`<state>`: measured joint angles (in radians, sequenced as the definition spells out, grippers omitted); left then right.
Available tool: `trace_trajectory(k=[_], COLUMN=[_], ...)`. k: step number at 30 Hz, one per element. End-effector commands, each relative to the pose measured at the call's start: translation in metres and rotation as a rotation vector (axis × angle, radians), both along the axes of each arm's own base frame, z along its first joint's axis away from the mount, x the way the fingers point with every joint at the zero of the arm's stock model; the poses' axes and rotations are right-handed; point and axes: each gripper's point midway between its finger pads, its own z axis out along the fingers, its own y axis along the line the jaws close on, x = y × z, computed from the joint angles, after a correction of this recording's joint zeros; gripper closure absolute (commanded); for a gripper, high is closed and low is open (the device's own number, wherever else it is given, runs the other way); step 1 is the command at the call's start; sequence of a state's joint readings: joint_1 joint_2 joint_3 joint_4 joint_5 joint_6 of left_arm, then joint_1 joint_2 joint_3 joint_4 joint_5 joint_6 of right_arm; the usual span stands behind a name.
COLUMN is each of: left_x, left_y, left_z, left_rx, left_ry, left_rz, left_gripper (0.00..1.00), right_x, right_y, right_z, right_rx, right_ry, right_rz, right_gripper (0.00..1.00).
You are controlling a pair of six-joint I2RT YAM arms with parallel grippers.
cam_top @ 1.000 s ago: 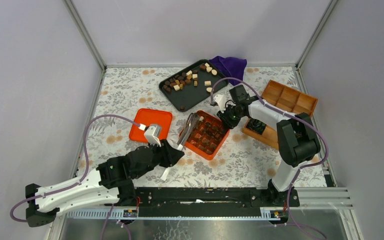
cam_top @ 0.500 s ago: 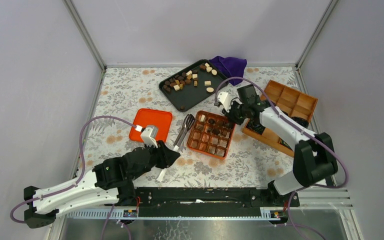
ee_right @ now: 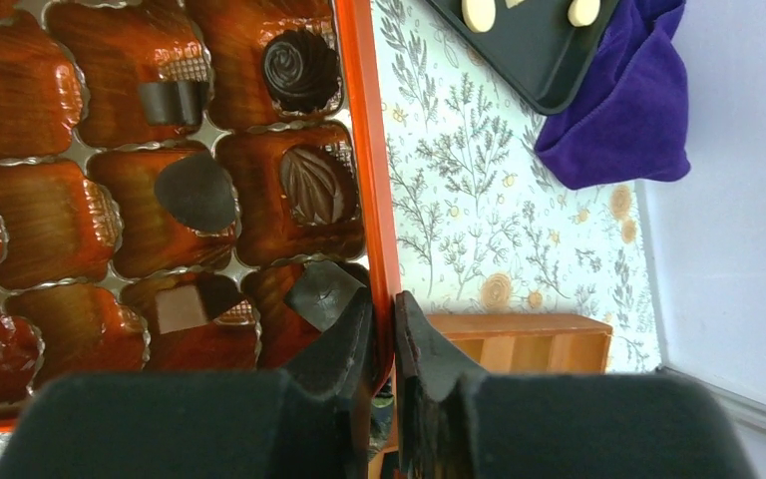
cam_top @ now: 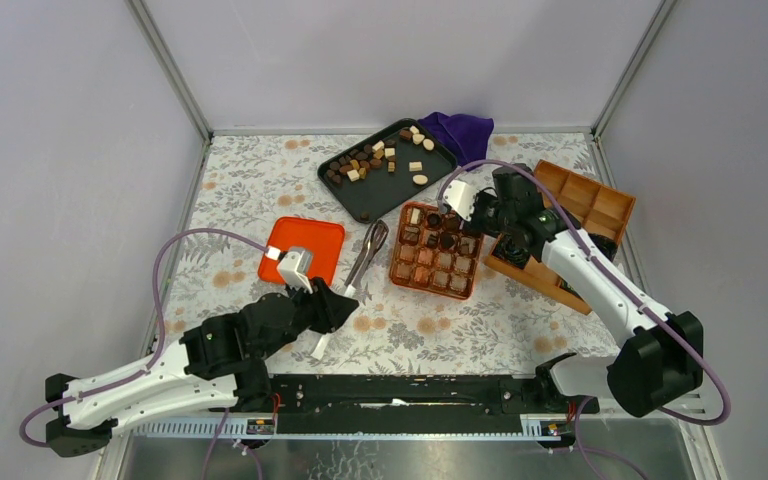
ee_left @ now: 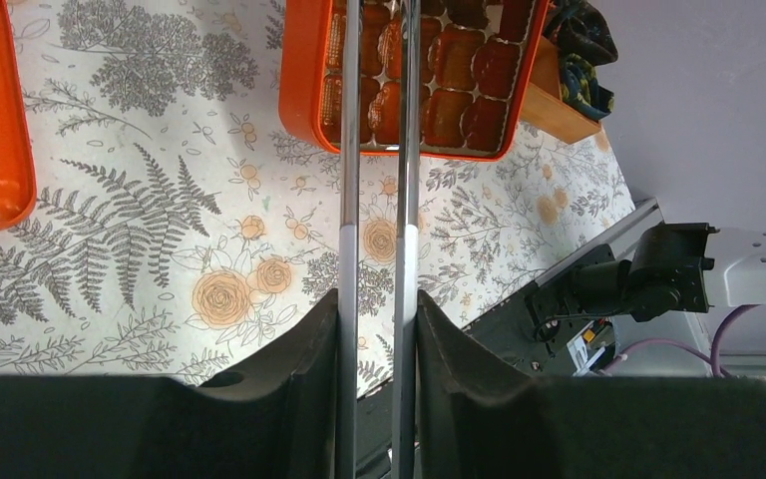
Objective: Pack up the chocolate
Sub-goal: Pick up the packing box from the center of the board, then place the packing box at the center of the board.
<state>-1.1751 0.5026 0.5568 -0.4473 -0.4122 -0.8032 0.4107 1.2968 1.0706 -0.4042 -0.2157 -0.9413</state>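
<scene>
Chocolate (cam_top: 363, 163): most pieces on black tray (cam_top: 388, 192) at far side of counter (cam_top: 250, 190), several in orange box (ee_right: 374, 190). Right claw (ee_right: 384, 301) pinches the box rim. Left claw (ee_left: 377, 307) grips metal tongs (ee_left: 349, 150).

Left of frame: table (cam_top: 240, 190) bare, open passage around orange lid (cam_top: 302, 250). Centre: tongs (cam_top: 365, 262) slant between lid and orange compartment tray (cam_top: 438, 262), gaps narrow. Upper centre: black tray (cam_top: 390, 190), purple cloth (cam_top: 457, 130) just beside. Right: wooden box (cam_top: 600, 205) near orange compartment tray. Right end effector (ee_right: 384, 299), clamped on tray rim, fills seam.
</scene>
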Motion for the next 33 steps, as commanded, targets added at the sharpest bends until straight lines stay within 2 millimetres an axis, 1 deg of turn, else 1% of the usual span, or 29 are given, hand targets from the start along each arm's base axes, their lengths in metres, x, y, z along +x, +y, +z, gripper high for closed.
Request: trace_trajectory(k=[1, 5, 9, 15, 18, 21, 23, 24, 28, 30, 33], left_x=[0.012, 0.012, 0.011, 0.015, 0.017, 0.02, 0.02, 0.02, 0.022, 0.025, 0.029], left_y=[-0.003, -0.006, -0.013, -0.016, -0.018, -0.019, -0.02, -0.021, -0.023, -0.023, -0.024], left_z=[0.046, 0.047, 0.047, 0.05, 0.052, 0.053, 0.053, 0.053, 0.049, 0.05, 0.054], left_rx=[-0.109, -0.111, -0.12, -0.127, -0.128, -0.131, -0.132, -0.133, -0.126, -0.112, -0.098], left_ry=[-0.114, -0.127, -0.151, -0.184, -0.194, -0.195, -0.188, -0.183, -0.156, -0.149, -0.139], left_rz=[0.027, 0.014, -0.018, -0.015, -0.008, 0.001, 0.007, 0.007, 0.023, 0.036, 0.059], left_gripper=[0.65, 0.65, 0.65, 0.65, 0.65, 0.65, 0.65, 0.65, 0.65, 0.65, 0.65], right_x=[0.02, 0.02, 0.02, 0.013, 0.01, 0.002, -0.007, -0.012, -0.028, -0.033, -0.032], right_y=[0.003, 0.001, -0.002, -0.007, -0.013, -0.012, -0.004, 0.001, 0.008, 0.008, 0.004], right_z=[0.061, 0.071, 0.082, 0.099, 0.103, 0.102, 0.092, 0.083, 0.037, 0.018, -0.008], right_rx=[0.021, 0.013, 0.0, 0.007, 0.0, 0.037, 0.079, 0.1, 0.145, 0.191, 0.235], right_ry=[-0.224, -0.269, -0.314, -0.363, -0.376, -0.336, -0.268, -0.228, -0.049, 0.04, 0.145], right_rz=[-0.008, -0.029, -0.055, -0.083, -0.111, -0.117, -0.091, -0.074, -0.048, -0.055, -0.081], right_gripper=[1.0, 1.0, 1.0, 1.0, 1.0, 1.0, 1.0, 1.0, 1.0, 1.0, 1.0])
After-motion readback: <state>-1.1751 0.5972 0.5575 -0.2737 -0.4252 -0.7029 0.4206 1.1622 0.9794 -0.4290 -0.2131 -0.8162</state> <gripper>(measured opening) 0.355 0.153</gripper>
